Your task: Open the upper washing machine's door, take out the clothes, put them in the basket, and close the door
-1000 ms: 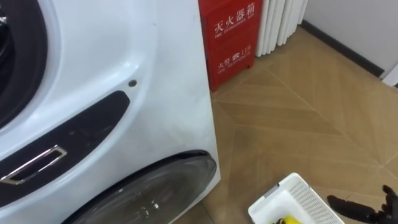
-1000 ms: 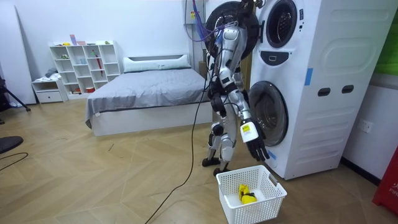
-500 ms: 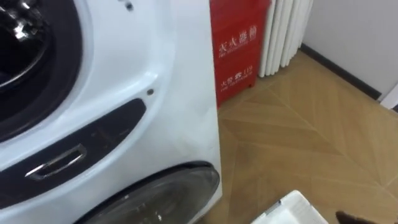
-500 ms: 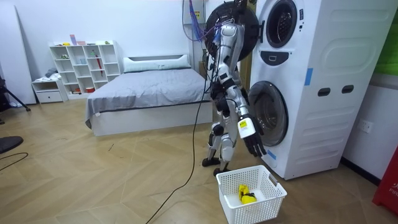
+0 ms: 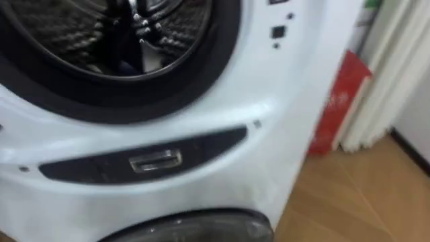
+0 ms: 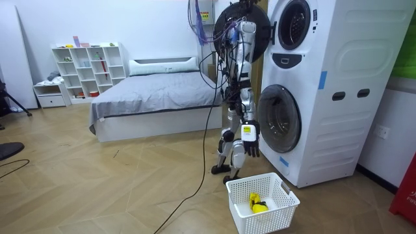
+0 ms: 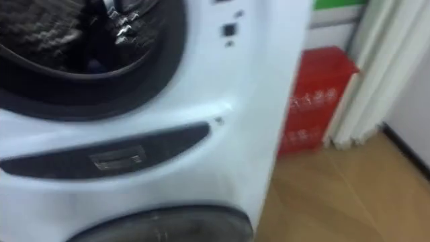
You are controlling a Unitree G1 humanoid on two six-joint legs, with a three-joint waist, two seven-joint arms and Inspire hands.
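Observation:
The upper washing machine's open drum [image 5: 121, 40] fills the top of the eye views, with its dark rubber rim and metal inside. Something dark bluish [image 5: 127, 64] lies low in the drum, too blurred to tell what. In the room view I stand upright close before the stacked machines [image 6: 325, 91], with the upper round door [image 6: 244, 19] swung open beside my head. My right hand [image 6: 249, 142] hangs at my side, fingers relaxed, holding nothing. A white basket [image 6: 260, 221] stands on the floor by my feet with a yellow item [image 6: 259, 207] in it.
The lower machine's round door [image 6: 281, 119] is closed; its top rim [image 5: 195, 225] shows below a dark panel with a handle [image 5: 154, 161]. A red cabinet [image 5: 339, 101] and white slats [image 5: 386, 74] stand right of the machines. A bed [image 6: 156, 97] and a shelf [image 6: 88, 68] stand behind me.
The eye views have swung up from the floor and basket to the upper drum. In the room view I have straightened, and my right hand has come back from above the basket to my side.

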